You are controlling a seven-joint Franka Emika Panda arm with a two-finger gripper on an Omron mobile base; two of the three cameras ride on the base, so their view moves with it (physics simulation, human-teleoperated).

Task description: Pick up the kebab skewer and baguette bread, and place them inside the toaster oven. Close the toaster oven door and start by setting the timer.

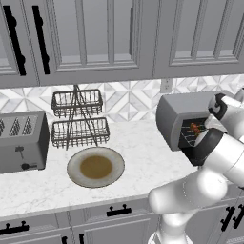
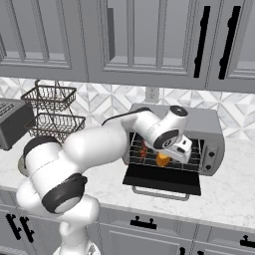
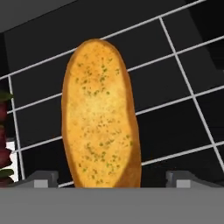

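Base views flank arm, share toaster oven (image 2: 199, 130); hand view close on rack.

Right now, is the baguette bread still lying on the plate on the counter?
No, the baguette bread lies on the wire rack inside the toaster oven, and the plate on the counter holds no food.

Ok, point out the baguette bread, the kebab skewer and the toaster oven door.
baguette bread (image 3: 100, 118): hand view, middle of its crust.
kebab skewer (image 2: 143, 149): right base view, red meat chunks.
toaster oven door (image 2: 164, 180): right base view, lowered glass panel.
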